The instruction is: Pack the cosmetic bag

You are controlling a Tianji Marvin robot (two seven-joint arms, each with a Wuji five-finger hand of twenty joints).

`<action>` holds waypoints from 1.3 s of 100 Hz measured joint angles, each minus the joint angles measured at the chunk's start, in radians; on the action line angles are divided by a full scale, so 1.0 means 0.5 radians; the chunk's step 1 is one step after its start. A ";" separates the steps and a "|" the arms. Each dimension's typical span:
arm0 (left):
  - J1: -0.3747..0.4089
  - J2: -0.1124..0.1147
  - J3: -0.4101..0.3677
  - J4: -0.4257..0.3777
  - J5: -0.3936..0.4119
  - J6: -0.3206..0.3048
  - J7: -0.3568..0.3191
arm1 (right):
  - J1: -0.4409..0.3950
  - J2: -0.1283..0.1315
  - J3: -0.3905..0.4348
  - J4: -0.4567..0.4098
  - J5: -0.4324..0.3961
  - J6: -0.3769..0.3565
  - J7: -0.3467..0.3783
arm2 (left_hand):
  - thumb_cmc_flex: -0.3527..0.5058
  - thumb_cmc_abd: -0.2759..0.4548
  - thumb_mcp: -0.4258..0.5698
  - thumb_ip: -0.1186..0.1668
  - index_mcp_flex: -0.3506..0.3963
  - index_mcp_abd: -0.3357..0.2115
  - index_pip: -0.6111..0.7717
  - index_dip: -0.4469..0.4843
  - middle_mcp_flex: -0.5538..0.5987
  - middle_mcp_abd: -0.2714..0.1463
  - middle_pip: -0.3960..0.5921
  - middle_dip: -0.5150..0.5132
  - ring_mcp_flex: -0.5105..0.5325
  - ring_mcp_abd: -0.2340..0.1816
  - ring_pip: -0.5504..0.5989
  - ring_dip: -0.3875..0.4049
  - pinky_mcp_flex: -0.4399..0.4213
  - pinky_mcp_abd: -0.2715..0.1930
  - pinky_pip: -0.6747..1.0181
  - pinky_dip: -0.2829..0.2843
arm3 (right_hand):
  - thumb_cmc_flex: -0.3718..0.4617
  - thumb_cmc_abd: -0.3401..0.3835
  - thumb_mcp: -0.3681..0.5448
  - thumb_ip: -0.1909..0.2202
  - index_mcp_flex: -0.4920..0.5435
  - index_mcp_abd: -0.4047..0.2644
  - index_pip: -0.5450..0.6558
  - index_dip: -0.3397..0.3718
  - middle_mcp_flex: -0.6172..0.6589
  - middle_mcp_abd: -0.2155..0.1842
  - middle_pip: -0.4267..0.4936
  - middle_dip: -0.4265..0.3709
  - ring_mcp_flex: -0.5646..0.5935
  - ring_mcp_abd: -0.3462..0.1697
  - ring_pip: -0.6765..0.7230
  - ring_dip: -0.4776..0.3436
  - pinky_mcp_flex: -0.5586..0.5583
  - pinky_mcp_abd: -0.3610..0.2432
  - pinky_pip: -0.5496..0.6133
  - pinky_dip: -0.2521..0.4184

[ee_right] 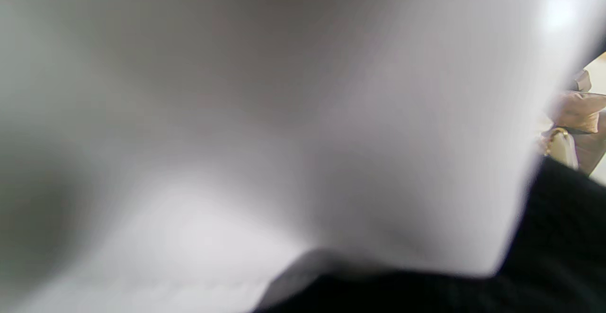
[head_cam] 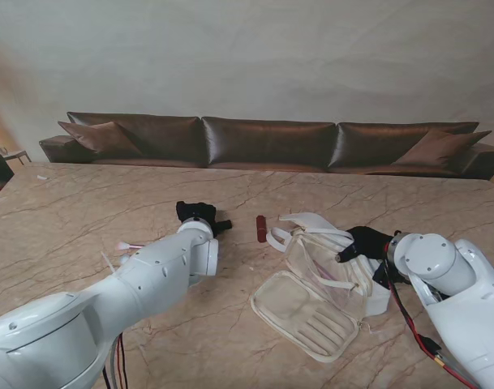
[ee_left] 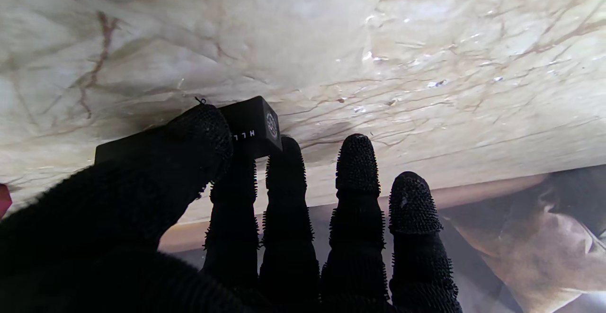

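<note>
A cream-white cosmetics bag point(head_cam: 311, 304) lies open on the marble table to my right, its flap spread toward me. My right hand point(head_cam: 367, 241), in a black glove, grips the bag's far right edge. The right wrist view is filled with blurred white bag fabric point(ee_right: 265, 128), with a strip of black glove point(ee_right: 549, 251) along one side. My left hand point(head_cam: 198, 214) is left of the bag, shut on a small black rectangular box point(ee_left: 253, 124) pinched between thumb point(ee_left: 199, 135) and fingers. The box's end point(head_cam: 223, 226) pokes out toward the bag.
A dark red lipstick tube point(head_cam: 261, 228) lies between the two hands, just left of the bag. Thin pink-tipped sticks point(head_cam: 130, 245) lie left of my left arm. A brown sofa point(head_cam: 271, 143) runs along the table's far edge.
</note>
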State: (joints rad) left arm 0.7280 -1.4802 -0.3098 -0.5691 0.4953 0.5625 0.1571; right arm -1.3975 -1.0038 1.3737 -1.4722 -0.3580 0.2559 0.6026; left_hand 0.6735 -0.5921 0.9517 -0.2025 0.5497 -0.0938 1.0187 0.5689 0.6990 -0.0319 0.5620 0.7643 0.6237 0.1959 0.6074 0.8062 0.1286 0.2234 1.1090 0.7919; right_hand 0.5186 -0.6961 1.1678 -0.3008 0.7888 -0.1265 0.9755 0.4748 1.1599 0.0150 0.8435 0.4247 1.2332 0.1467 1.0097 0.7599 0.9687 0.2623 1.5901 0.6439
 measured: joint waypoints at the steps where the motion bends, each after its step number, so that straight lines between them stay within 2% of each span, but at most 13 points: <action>1: 0.001 0.003 0.000 -0.004 0.004 0.001 -0.002 | 0.000 0.000 -0.001 0.000 0.000 0.000 0.000 | 0.000 0.000 -0.001 0.000 0.000 -0.002 0.000 0.000 0.004 0.000 0.001 0.002 0.001 0.000 0.000 0.000 0.000 0.000 0.000 0.000 | 0.000 0.000 0.000 0.000 0.000 0.000 0.000 0.000 0.000 0.000 0.000 0.000 0.001 0.000 0.000 0.000 0.000 0.000 0.000 0.000; 20: 0.030 0.125 0.000 -0.167 0.096 0.005 -0.075 | 0.002 0.000 -0.005 0.003 0.001 -0.001 -0.005 | 0.001 0.000 -0.006 0.000 0.003 -0.009 0.000 -0.023 0.056 -0.004 -0.008 0.029 0.003 -0.004 0.001 0.000 0.000 0.000 0.000 -0.007 | 0.000 0.000 0.000 0.000 0.001 0.000 0.000 0.000 0.000 0.000 0.000 0.000 0.003 0.000 0.003 0.001 0.001 0.000 0.002 0.000; 32: 0.050 0.171 -0.035 -0.198 0.122 -0.037 -0.058 | 0.005 0.000 -0.008 0.007 0.001 -0.004 -0.006 | -0.101 -0.047 0.018 0.010 0.007 -0.003 0.021 -0.137 -0.009 -0.004 0.041 -0.257 0.003 -0.004 -0.042 -0.027 -0.045 0.003 -0.073 -0.071 | 0.000 0.000 0.000 0.001 0.001 0.000 0.000 0.000 0.000 0.000 0.000 0.000 0.003 0.000 0.006 0.002 0.002 0.000 0.004 0.000; 36: 0.052 0.185 -0.035 -0.207 0.131 -0.074 -0.050 | 0.006 0.000 -0.008 0.007 0.001 -0.004 -0.006 | -0.207 -0.047 0.082 0.017 0.045 0.059 -0.023 -0.153 -0.035 -0.004 0.008 -0.321 -0.028 -0.014 -0.083 -0.049 -0.071 0.004 -0.118 -0.097 | 0.000 0.000 0.000 0.001 0.001 0.000 0.000 0.000 0.000 0.000 0.000 0.000 0.003 0.000 0.007 0.002 0.002 0.000 0.004 0.000; 41: 0.053 0.199 -0.035 -0.214 0.143 -0.123 -0.042 | 0.006 0.000 -0.009 0.007 0.001 -0.005 -0.005 | -0.278 -0.046 0.133 0.100 0.065 0.122 -0.120 -0.155 -0.053 -0.004 0.000 -0.361 -0.047 -0.034 -0.120 -0.073 -0.107 0.005 -0.165 -0.122 | 0.000 0.000 0.000 0.001 0.001 0.000 0.000 0.000 0.000 0.000 0.000 0.000 0.003 0.000 0.009 0.002 0.002 0.000 0.004 0.000; 48: 0.052 0.208 -0.031 -0.214 0.151 -0.194 -0.025 | 0.006 0.000 -0.009 0.007 0.002 -0.006 -0.005 | -0.329 -0.046 0.148 0.100 0.063 0.189 -0.245 -0.153 -0.102 -0.004 -0.022 -0.376 -0.098 -0.035 -0.146 -0.093 -0.140 0.009 -0.210 -0.148 | 0.000 0.000 0.000 0.001 0.001 0.000 0.000 0.000 0.000 0.000 0.000 0.000 0.003 0.000 0.011 0.002 0.003 0.000 0.007 0.000; 73: 0.025 0.163 0.003 -0.112 0.126 -0.276 0.035 | 0.001 0.000 -0.006 0.001 -0.001 -0.015 -0.005 | -0.346 -0.046 0.147 0.100 0.085 0.215 -0.348 -0.141 -0.109 -0.004 -0.037 -0.391 -0.122 -0.044 -0.168 -0.102 -0.169 0.011 -0.270 -0.158 | 0.000 0.000 0.000 0.001 0.001 0.000 0.000 0.000 0.000 0.000 0.000 0.000 0.003 0.000 0.014 0.002 0.005 0.000 0.011 0.000; 80: 0.009 0.149 0.031 -0.084 0.117 -0.280 0.035 | 0.001 0.000 -0.007 0.001 -0.001 -0.015 -0.005 | -0.263 -0.115 0.123 0.006 0.087 0.215 -0.296 -0.155 -0.109 -0.004 -0.036 -0.390 -0.122 -0.044 -0.168 -0.102 -0.169 0.012 -0.270 -0.158 | 0.000 0.000 0.000 0.001 0.001 0.000 0.000 0.000 0.000 0.000 0.000 0.000 0.003 0.000 0.016 0.001 0.006 0.000 0.012 0.000; 88: -0.004 0.131 0.041 -0.044 0.113 -0.300 0.036 | 0.001 0.000 -0.009 0.000 0.000 -0.014 -0.005 | -0.143 -0.200 0.068 -0.040 0.085 0.210 -0.179 -0.235 -0.098 -0.004 -0.020 -0.386 -0.122 -0.044 -0.158 -0.102 -0.154 0.012 -0.265 -0.158 | 0.000 0.000 0.000 0.001 0.001 0.000 0.000 0.000 0.000 0.000 0.000 0.000 0.003 0.000 0.017 0.001 0.009 0.000 0.012 0.000; 96: -0.012 0.109 0.059 0.013 0.113 -0.327 0.064 | 0.003 0.000 -0.014 0.000 0.001 -0.014 -0.004 | -0.099 -0.260 0.110 -0.055 0.114 0.060 0.106 -0.248 -0.048 -0.048 0.038 -0.342 -0.067 -0.055 -0.123 -0.102 -0.114 0.017 -0.223 -0.158 | 0.000 0.000 0.000 0.001 0.001 0.000 0.000 0.000 0.000 0.000 0.000 0.000 0.003 0.000 0.023 0.001 0.009 0.000 0.014 0.000; 102: -0.015 0.106 0.072 0.025 0.114 -0.344 0.077 | 0.005 0.001 -0.019 0.000 0.002 -0.014 -0.003 | -0.099 -0.260 0.148 -0.055 0.136 -0.011 0.157 -0.207 -0.048 -0.058 0.052 -0.331 -0.067 -0.061 -0.109 -0.101 -0.101 0.017 -0.202 -0.158 | 0.000 0.000 0.000 0.001 0.001 0.000 0.000 0.000 0.000 0.000 0.000 0.000 0.003 0.000 0.025 0.001 0.010 0.000 0.014 0.000; 116: -0.011 0.094 0.079 0.064 0.119 -0.398 0.138 | 0.009 0.001 -0.023 0.000 0.003 -0.014 -0.001 | -0.104 -0.283 0.209 -0.055 0.148 -0.057 0.168 -0.180 0.023 -0.073 0.091 -0.286 0.032 -0.073 -0.064 -0.076 -0.055 0.018 -0.154 -0.158 | 0.000 0.000 0.000 0.002 0.001 0.000 0.000 0.000 0.000 0.000 0.000 0.000 0.003 0.000 0.025 0.001 0.023 -0.004 0.014 0.000; 130: -0.003 0.089 0.071 0.083 0.120 -0.416 0.182 | 0.012 0.002 -0.027 0.000 0.002 -0.012 0.003 | -0.107 -0.279 0.199 -0.064 0.206 -0.059 0.176 -0.317 0.207 -0.096 0.026 -0.033 0.077 -0.083 -0.049 -0.076 -0.039 0.018 -0.130 -0.175 | 0.000 0.000 0.000 0.002 0.001 0.000 0.000 0.000 0.000 0.000 0.000 0.000 0.003 0.000 0.026 0.001 0.025 -0.006 0.014 0.000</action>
State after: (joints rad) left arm 0.7263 -1.4356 -0.2742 -0.5276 0.5553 0.3546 0.2483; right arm -1.3915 -1.0030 1.3601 -1.4723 -0.3568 0.2500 0.6040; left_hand 0.6202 -0.7316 1.0510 -0.2347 0.6527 -0.1233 1.1069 0.4103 0.8023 -0.0798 0.5750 0.7478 0.6624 0.1544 0.5828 0.7683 0.1090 0.2325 1.0440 0.7045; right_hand 0.5186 -0.6961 1.1679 -0.3000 0.7895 -0.1265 0.9755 0.4749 1.1600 0.0150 0.8435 0.4247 1.2348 0.1468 1.0224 0.7604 0.9813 0.2593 1.5970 0.6439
